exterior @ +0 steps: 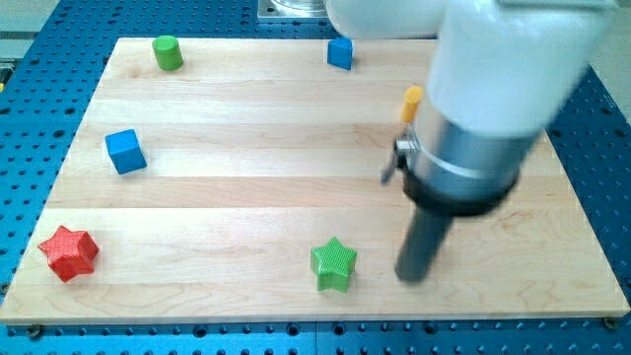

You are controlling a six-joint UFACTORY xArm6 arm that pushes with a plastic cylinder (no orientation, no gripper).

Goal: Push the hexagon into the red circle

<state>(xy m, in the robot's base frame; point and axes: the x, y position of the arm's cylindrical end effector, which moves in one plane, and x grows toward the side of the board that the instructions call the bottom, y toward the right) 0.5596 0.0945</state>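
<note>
Block in orange (pixel 411 100) stands near the tabletop's (pixel 246 202) far edge, toward the view's upper right. It is the only piece that could be the hexagon, but my arm's pale body covers its right side, so its outline cannot be made out for certain. No red circle can be picked out among the pieces; the only red one is a red star (pixel 68 252) at the view's lower left corner. My tip (pixel 414 277) rests on the wood well below the orange block, toward the view's bottom, apart from it and just to the right of a green star (pixel 333 264), with a narrow strip of bare wood between them. The arm ends in this dark rod, so no hand shows, and I cannot tell any open or closed state. Farther out, a blue triangular block sits at the top edge left of the orange block, a blue cube (pixel 125 151) lies at the view's left, and a green cylinder (pixel 167 52) stands upright at the top left. Every block sits singly and directly on the wood, which lies on a blue perforated base (pixel 20 108).
</note>
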